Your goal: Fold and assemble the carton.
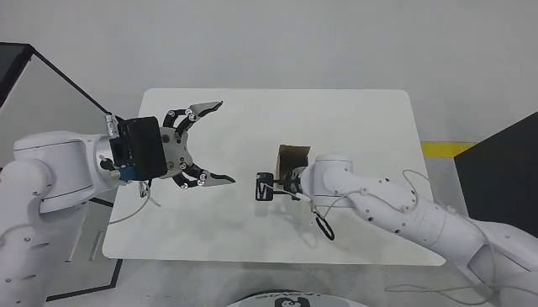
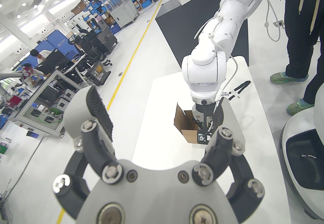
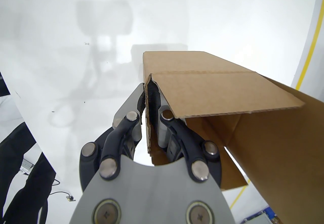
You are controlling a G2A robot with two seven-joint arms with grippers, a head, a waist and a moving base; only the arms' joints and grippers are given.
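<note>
Near the middle of the white tabletop (image 1: 353, 122) in the top view, a brown carton (image 1: 293, 156) is seen, flaps open. Its wall is pinched by the right hand (image 3: 151, 101). The left hand (image 1: 227, 141), centre-left, is spread wide, touching nothing.

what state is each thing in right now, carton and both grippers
carton: not assembled, flaps loose and open, one wall pinched
right gripper: shut on a wall of the carton
left gripper: open, empty, above the table, apart from the carton
</note>
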